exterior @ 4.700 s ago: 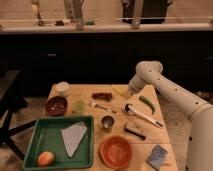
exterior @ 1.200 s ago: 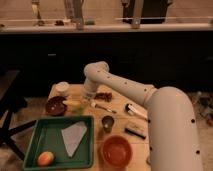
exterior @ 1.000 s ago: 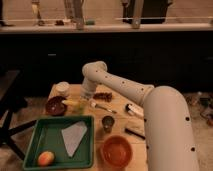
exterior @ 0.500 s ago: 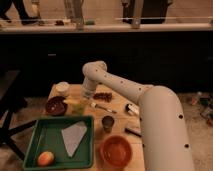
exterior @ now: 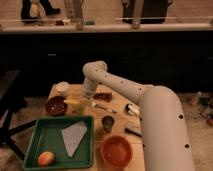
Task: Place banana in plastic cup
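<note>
The plastic cup (exterior: 78, 107) is a small pale yellow-green cup standing on the wooden table (exterior: 120, 116), just right of a dark red bowl (exterior: 55, 106). A yellow shape that looks like the banana (exterior: 73, 101) is held in my gripper at the cup's rim. My gripper (exterior: 84, 96) hangs down from the white arm's bent wrist (exterior: 95, 70), right above the cup. The gripper's tip blends with the banana and the cup.
A white round container (exterior: 62, 88) stands behind the bowl. A green tray (exterior: 37, 145) holds a grey cloth (exterior: 73, 137) and an orange fruit (exterior: 46, 158). A metal cup (exterior: 107, 123), an orange bowl (exterior: 116, 150), a red-brown item (exterior: 103, 96) and a utensil (exterior: 102, 107) lie nearby.
The arm swung from the table's right side over to the left, above the plastic cup. Over the last second it has barely moved.
</note>
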`<state>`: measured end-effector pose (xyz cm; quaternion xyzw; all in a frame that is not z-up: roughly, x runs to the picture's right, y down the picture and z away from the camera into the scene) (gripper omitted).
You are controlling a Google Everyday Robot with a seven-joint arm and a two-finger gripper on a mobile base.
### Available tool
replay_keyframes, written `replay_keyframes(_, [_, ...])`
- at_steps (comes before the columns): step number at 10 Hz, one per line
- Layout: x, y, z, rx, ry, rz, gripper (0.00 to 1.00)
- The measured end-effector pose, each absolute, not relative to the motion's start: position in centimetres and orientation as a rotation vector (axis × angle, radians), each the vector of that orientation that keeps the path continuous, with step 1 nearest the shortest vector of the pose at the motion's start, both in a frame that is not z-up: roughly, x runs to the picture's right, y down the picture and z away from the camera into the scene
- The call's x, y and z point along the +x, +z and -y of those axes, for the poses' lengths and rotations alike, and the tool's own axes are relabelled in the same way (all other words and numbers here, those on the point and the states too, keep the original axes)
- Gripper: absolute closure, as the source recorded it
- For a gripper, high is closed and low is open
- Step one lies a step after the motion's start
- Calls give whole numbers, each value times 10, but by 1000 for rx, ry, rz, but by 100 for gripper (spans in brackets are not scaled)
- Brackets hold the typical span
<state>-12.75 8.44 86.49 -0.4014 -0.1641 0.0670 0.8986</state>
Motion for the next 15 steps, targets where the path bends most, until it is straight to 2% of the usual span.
replay_keyframes(6, [-128,865,-85,-832,138,340,97])
replay_keyframes(8, [-128,866,-86,-834,137,340,87])
replay_keyframes(9, [-128,866,-86,-833,137,340,81])
replay_keyframes(14, [-128,866,-86,-833,137,340,29])
replay_keyframes(15, [-128,866,-86,-833,138,340,22])
